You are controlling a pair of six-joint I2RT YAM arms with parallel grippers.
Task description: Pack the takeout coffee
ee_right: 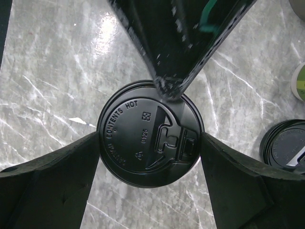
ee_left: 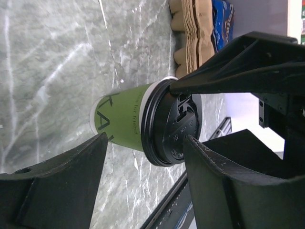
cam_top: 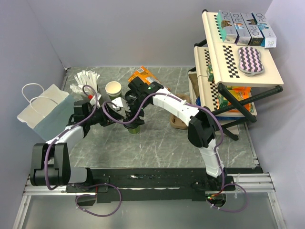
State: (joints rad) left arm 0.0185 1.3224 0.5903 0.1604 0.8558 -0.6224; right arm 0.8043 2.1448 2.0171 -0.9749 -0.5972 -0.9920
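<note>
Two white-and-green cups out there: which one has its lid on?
The takeout coffee at mid-table, between the jaws of the right gripper, wears a black lid. The lidless cup stands farther back, open-topped.

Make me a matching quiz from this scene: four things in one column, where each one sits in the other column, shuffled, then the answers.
Things:
1. lidded coffee cup
2. paper bag
3. wavy-striped pouch
4. open cup

Places:
A. on the top shelf of the rack
B. between the fingers of the right claw
C. beside the white sticks at the back
D. far left in the top view

Pairs: 1-B, 2-D, 3-A, 4-C
</note>
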